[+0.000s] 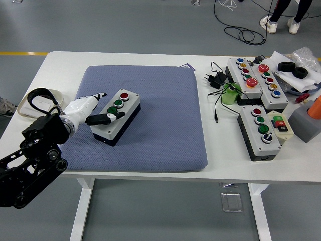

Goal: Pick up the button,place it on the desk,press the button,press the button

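- The button box lies on the blue mat, left of its middle, long axis running diagonally from near-left to far-right
- The left hand is at the box's near-left end — one dark finger stretched over the lowest buttons, others loosely spread, gripping nothing
- Buttons lie just right of the hand; right hand unseen, so the left is nearer

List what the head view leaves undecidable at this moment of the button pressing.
- Whether the left hand actually depresses anything: its dark finger lies over the near end of the button box, hiding the control beneath.
- Right hand: outside the frame.
- Labels on the spare button boxes at right: too small to read.
- The person at top right: cut off by the edge, only legs show.
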### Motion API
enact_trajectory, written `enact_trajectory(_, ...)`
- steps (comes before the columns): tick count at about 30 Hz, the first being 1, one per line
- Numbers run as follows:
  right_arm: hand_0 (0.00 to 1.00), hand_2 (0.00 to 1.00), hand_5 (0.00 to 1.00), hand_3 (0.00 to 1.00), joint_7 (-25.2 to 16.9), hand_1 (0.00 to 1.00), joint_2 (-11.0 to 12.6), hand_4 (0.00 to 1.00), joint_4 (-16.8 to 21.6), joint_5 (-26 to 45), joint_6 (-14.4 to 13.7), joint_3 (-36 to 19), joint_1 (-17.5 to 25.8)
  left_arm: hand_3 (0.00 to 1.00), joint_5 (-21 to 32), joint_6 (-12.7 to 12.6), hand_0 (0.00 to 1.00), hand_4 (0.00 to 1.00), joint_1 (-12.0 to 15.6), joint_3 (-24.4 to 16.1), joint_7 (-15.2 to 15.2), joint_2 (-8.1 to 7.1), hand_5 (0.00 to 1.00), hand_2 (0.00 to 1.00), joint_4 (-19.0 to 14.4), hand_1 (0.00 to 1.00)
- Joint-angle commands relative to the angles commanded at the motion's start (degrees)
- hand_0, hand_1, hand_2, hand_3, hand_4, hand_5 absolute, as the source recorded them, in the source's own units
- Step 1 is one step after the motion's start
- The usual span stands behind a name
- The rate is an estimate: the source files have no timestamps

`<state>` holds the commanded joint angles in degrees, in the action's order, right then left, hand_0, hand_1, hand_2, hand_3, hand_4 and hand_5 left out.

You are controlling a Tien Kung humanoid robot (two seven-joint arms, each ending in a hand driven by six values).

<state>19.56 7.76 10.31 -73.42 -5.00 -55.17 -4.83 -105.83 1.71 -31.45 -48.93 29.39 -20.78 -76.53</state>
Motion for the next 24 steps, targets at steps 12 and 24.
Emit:
enact_trajectory(12, 0.64, 0.618, 0.234, 0.565, 0.1, 0.451, 0.1, 0.308, 0.0, -0.7, 0.2, -0.3, -0.2, 0.998, 0.1, 1.1, 0.905, 0.998, -0.1, 0.2, 1.1, 2.24, 0.943, 0.998, 2.1, 0.998)
enact_trajectory(24, 0.638, 0.617, 0.231, 0.566, 0.1, 0.449, 0.2, 0.31, 0.0, -1.2, 0.3, -0.7, 0.1, 0.998, -2.5, 3.8, 0.867, 0.998, -0.6, 1.1, 3.3, 3.98, 0.89, 0.998, 3.3, 0.995)
